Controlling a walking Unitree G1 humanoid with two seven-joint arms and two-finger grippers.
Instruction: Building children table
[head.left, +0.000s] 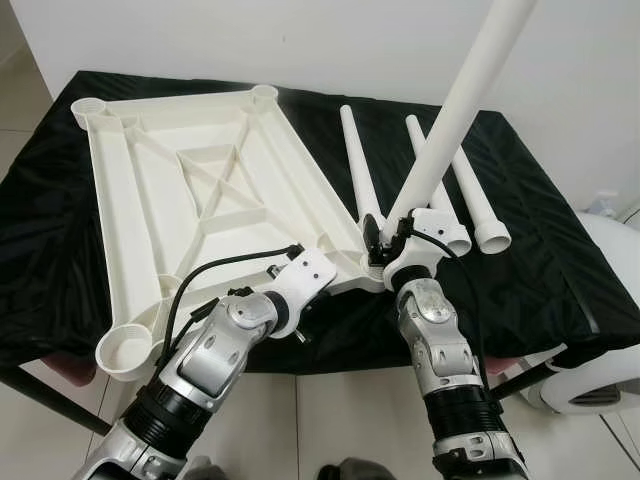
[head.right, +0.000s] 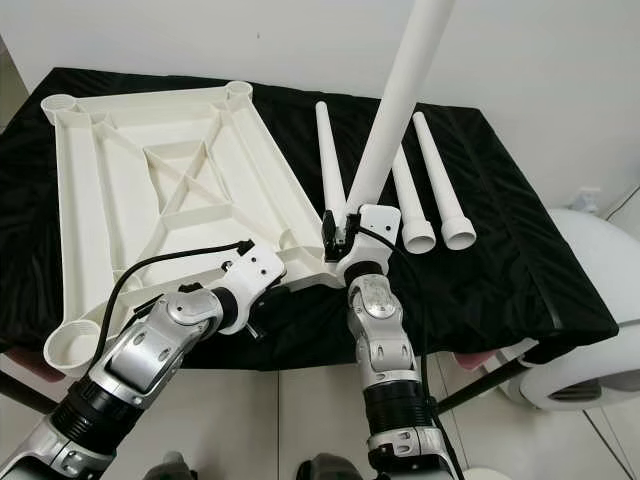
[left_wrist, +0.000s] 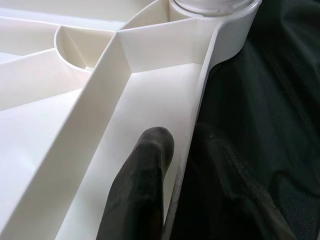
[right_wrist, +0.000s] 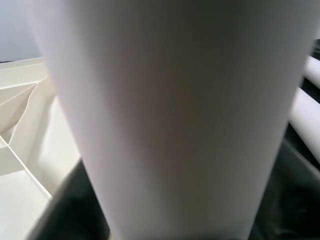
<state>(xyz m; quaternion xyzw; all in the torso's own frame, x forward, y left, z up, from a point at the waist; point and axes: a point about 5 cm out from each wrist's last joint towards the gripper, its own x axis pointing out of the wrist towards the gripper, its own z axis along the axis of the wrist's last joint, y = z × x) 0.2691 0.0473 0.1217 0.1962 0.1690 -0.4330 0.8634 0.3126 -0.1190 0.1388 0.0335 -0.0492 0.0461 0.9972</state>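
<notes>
White plastic dominates the black-draped bench: your right gripper (head.right: 342, 232), clamped on the long white tapered table leg (head.right: 398, 100), holds its base at the near corner socket (left_wrist: 212, 7) of the upturned white ribbed tabletop (head.left: 190, 190). Keep that leg plumb and press straight down, while your left gripper (left_wrist: 172, 185) pinches the tabletop's near rim just beside the socket.

black cloth (head.left: 540, 250) — white wall (head.left: 300, 40) behind
</notes>
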